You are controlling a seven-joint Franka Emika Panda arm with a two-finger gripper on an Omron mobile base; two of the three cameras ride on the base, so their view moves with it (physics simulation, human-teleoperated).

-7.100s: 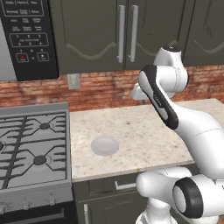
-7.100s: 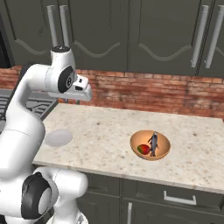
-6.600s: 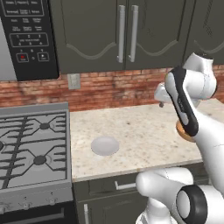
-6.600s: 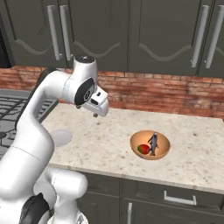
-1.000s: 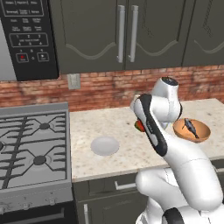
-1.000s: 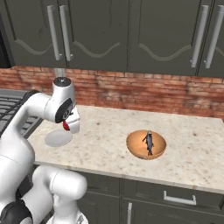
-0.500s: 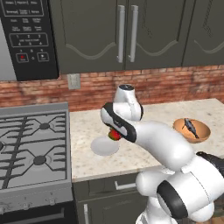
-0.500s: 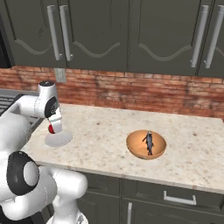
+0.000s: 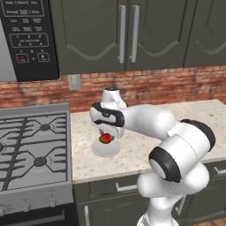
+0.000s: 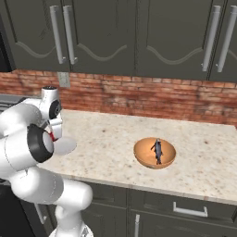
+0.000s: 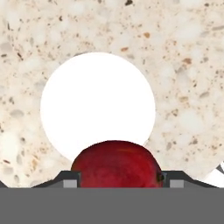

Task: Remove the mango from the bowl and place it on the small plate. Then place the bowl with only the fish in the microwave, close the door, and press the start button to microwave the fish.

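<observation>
Mango [image 9: 105, 138] sits clamped between the jaws of the gripper [image 9: 105, 140], which stand partly open, spread to the fruit's width and pressing its sides. In the hand view the mango [image 11: 116, 162] shows as a dark red dome at 6 o'clock, with the two finger tips [image 11: 70, 178] flanking it left and right. The plate [image 11: 98, 107] lies straight below on the speckled counter [image 11: 188, 65], its round white face reaching from the centre of that view up toward 12 o'clock. From the left base view the mango hangs just above the plate [image 9: 105, 150]; whether it touches cannot be told.

The bowl [image 10: 154, 153] stands well apart on the counter, at about 3 o'clock from the plate [image 10: 65, 146] in the right base view. The fish [image 10: 157, 150] lies inside it, alone.

The microwave [image 9: 27, 39] hangs above the stove [image 9: 33, 148], at 10 o'clock from the gripper in the left base view, its black control panel facing the room.
</observation>
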